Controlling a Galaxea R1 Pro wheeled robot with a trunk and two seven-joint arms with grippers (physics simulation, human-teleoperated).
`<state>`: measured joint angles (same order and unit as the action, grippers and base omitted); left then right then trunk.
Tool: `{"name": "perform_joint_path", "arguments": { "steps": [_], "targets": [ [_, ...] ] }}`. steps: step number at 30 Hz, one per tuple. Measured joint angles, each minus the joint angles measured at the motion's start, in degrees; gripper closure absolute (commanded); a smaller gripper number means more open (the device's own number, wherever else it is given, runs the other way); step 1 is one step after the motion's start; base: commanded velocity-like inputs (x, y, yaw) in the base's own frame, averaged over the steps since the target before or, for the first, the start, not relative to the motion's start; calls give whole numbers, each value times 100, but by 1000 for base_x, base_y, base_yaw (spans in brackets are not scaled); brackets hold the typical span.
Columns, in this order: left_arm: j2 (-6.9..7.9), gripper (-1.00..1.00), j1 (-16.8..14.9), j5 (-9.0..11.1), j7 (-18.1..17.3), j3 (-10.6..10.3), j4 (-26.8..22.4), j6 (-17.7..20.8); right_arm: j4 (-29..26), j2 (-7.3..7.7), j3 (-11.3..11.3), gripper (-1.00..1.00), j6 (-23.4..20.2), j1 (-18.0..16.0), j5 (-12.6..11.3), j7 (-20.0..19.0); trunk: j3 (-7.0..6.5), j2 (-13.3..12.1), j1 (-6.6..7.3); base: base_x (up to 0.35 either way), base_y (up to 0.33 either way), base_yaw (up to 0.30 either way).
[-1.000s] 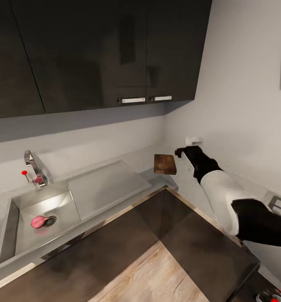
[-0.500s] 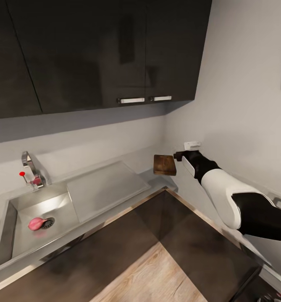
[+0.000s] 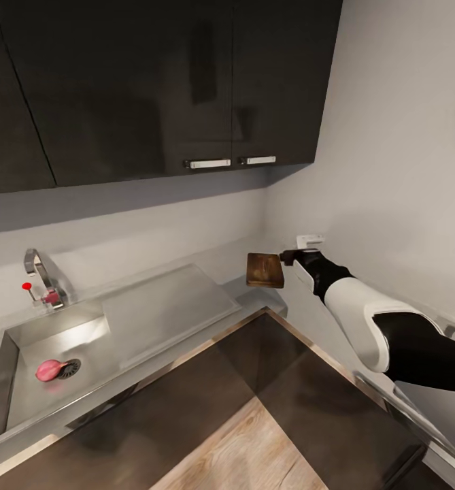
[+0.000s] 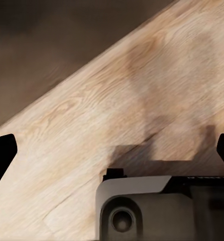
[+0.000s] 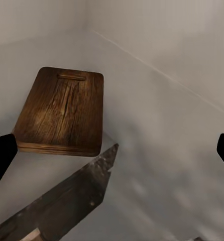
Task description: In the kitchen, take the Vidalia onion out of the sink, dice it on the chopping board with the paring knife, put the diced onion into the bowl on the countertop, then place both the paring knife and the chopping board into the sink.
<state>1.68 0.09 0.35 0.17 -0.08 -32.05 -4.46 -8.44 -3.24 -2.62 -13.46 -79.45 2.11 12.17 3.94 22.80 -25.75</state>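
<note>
Right gripper (image 3: 286, 256) reaches out along the grey countertop (image 3: 254, 289), just beside the chopping board (image 3: 265, 269). It is at the end of a black and white arm. In the right wrist view a dark cabinet front shows between its two black finger tips, with a bit of light wood floor at the base. That is below the counter edge, and its corner points toward the near end of the board. The finger tips sit far apart at the picture's edges. I see no knife between them.

The chopping board is dark brown wood with a slot near its far end. It lies flat on the countertop, in the corner where two walls meet. Nothing lies on top of the board.

The sink (image 3: 23, 395) is well away from the board, past the flat steel drainboard (image 3: 166, 309). Inside the sink basin sits the small pink Vidalia onion (image 3: 47, 370), touching the round drain (image 3: 69, 368). A shiny faucet (image 3: 40, 278) with a red knob stands behind the basin.

Dark cabinets (image 3: 152, 88) hang on the wall above the sink.

The left gripper (image 4: 112, 160) points down at a light wood floor (image 4: 142, 90). Its two black finger tips are spread wide, with nothing between them.
</note>
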Motion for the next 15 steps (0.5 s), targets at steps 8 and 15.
{"name": "perform_joint_path", "arguments": {
  "steps": [8,15],
  "targets": [
    [65,-100,593,17,13,13,-972,-34,28,-63,-1,-100,56,-2,-12,-4,0,1,1,0,0,0],
    [60,-100,1927,20,15,17,-3070,-17,-9,-40,8,-100,49,-3,-12,11,0,0,0,0,0,0]
  ]
}}
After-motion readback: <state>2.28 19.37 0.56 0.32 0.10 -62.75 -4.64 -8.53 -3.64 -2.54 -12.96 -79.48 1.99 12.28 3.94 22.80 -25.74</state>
